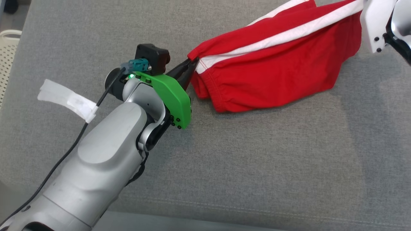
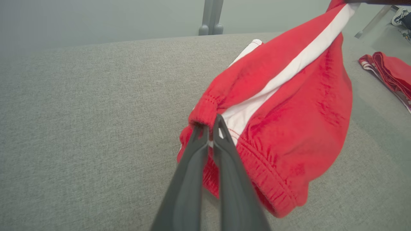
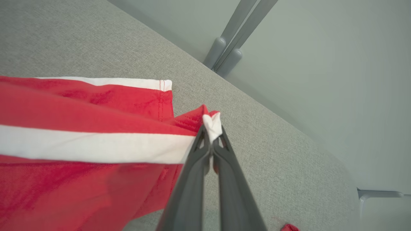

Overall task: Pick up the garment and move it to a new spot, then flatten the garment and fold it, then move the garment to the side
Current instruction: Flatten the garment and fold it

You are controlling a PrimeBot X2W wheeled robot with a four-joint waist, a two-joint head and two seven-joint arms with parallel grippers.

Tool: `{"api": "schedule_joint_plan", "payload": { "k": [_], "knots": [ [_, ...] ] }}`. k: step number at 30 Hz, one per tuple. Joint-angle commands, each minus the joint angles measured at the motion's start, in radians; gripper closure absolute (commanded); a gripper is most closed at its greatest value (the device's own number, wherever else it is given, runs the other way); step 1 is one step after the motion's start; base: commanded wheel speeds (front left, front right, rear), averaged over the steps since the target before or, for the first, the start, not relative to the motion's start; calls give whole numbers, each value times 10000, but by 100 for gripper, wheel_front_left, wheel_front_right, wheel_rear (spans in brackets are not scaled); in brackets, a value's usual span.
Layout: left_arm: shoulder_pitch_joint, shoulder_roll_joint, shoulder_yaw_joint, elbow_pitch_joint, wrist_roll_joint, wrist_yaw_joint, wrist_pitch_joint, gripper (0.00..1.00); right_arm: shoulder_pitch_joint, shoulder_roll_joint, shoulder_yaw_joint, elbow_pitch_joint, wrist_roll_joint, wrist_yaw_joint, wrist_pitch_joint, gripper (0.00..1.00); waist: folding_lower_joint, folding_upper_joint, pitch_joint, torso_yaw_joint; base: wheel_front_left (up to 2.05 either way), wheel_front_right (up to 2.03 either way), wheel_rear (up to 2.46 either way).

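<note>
Garment (image 1: pixel 273 67), red shorts with a white side stripe, strung across the upper right of the head view. Raised along the stripe and sagging below it onto the grey worktop (image 1: pixel 257 160).

Nearest, at lower left of that view, pale left forearm (image 1: pixel 106 166) reaching up and right. At its end the left gripper (image 1: pixel 191 65), fingers closed tight on the elastic waistband at the very start of the stripe. Same grip in the left wrist view: tips pinched together with a fold of red and white cloth between them.

Farther along, stripe drawn nearly straight toward the upper right corner. At that end, right gripper (image 3: pixel 212 136), clamped on the hem end of the same stripe, a small white tuft poking past its tips.

Probably gripped at both ends of one seam to keep that edge taut and straight, letting the loose cloth hang and easing a flat lay-down.

Judged mid-carry or about to spread: lower fold touching the worktop, not yet flat, no fold made.

Beyond, at the right edge of the left wrist view, a second red garment (image 2: pixel 390 70) lying apart; worth keeping clear of it.
</note>
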Motion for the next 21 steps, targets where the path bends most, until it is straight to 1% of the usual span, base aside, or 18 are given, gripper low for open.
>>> {"api": "schedule_joint_plan", "payload": {
  "k": [1, 4, 14, 15, 16, 17, 21],
  "knots": [
    [-279, -70, 64, 145, -8, -37, -81, 100, -311, -50, 182, 240, -144, -16, -200, 100, 0, 0, 407, 298, 0, 0, 0],
    [-634, -252, 115, 503, 6, -83, -157, 100, -877, 4, 538, 900, -215, -16, -659, 100, 0, 0, 590, 385, 0, 0, 0],
    [-1544, -737, 166, 1809, 11, -201, -257, 100, -2044, 640, 1186, 2793, -323, -16, -1876, 100, 0, 0, 975, 495, 0, 0, 0],
    [-1610, -804, 184, 1947, -14, -186, -269, 100, -2126, 693, 1222, 2955, -326, -16, -1994, 74, 0, 0, 1011, 505, 0, 0, 0],
    [-1656, -870, 195, 2048, -19, -184, -332, 85, -2159, 767, 1200, 3132, -259, -16, -2090, 0, 0, 0, 1046, 509, 0, 0, 0],
    [-1702, -938, 250, 2156, -26, -150, -438, 0, -2176, 852, 1202, 3285, -179, -16, -2206, 0, 0, 0, 1070, 514, 0, 0, 0],
    [-1807, -1089, 407, 2616, -120, -107, -796, 0, -2314, 1029, 1154, 3826, 18, -16, -2603, 0, 0, 0, 1095, 509, 0, 0, 0]
  ]
}}
